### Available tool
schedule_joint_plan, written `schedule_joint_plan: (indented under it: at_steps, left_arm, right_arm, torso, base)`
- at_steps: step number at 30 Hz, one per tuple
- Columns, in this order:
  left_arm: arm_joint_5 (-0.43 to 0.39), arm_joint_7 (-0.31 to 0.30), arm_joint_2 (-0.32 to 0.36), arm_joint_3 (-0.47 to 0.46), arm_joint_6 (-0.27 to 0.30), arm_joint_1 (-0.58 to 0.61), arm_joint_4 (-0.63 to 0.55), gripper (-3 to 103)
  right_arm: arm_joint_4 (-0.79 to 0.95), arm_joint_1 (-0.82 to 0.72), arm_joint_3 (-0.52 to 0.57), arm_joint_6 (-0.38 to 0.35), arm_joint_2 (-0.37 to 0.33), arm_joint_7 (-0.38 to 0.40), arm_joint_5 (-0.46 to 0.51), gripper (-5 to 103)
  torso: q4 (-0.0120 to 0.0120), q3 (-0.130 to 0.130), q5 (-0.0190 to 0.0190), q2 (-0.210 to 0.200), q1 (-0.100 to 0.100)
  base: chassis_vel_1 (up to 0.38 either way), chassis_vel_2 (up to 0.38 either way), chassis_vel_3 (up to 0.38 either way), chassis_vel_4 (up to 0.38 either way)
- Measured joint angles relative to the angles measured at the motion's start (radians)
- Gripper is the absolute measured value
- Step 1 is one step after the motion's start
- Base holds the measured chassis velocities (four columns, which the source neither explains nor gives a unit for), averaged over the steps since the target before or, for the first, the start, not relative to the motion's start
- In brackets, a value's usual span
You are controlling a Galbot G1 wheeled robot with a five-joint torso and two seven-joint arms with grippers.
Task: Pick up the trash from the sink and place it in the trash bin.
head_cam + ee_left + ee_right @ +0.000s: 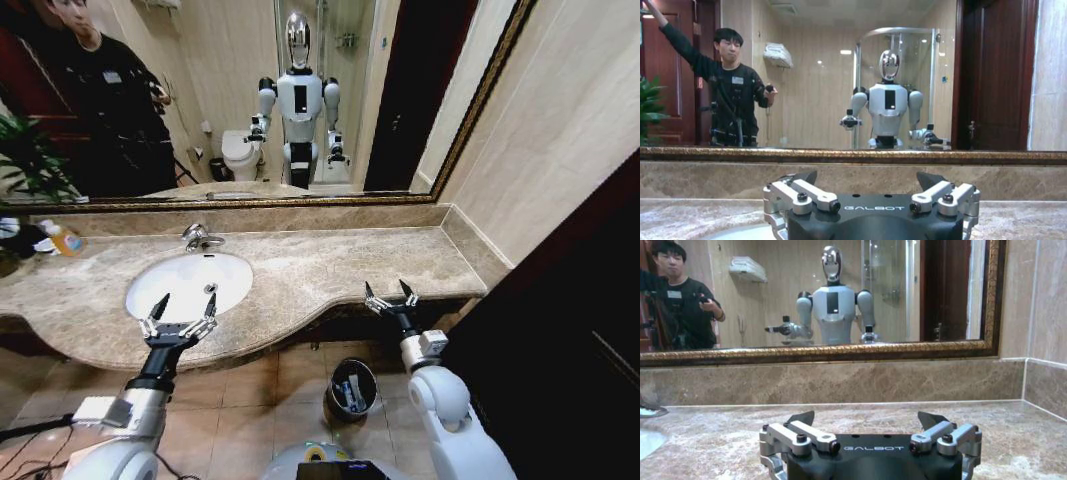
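The white oval sink point(190, 280) sits in the marble counter point(330, 265) with a chrome tap point(197, 237) behind it; its bowl looks bare. My left gripper point(180, 312) hovers open over the sink's front rim, empty, and in the left wrist view that gripper point(868, 180) faces the mirror. My right gripper point(391, 294) is open and empty at the counter's front edge, right of the sink, and shows again point(867, 419) over bare marble. The small black trash bin point(352, 388) stands on the floor below, between my arms, with white and blue trash point(349, 393) inside.
A clear bottle of orange liquid point(63, 238) and a plant point(25, 160) stand at the counter's far left. A gold-framed mirror point(250, 100) backs the counter and a tiled wall point(560, 130) closes the right side. A dark panel point(560, 320) stands beside my right arm.
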Motion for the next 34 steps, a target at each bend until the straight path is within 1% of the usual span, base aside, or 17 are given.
schedule_joint_plan:
  at_steps: [34]
  left_arm:
    - [0.0, 0.0, 0.0, 0.0, 0.0, 0.0, 0.0, 100]
  right_arm:
    - [0.003, -0.001, 0.0, -0.003, 0.001, 0.002, 0.001, 100]
  torso:
    - [0.0, 0.0, 0.0, 0.0, 0.0]
  base:
    - [0.0, 0.0, 0.0, 0.0]
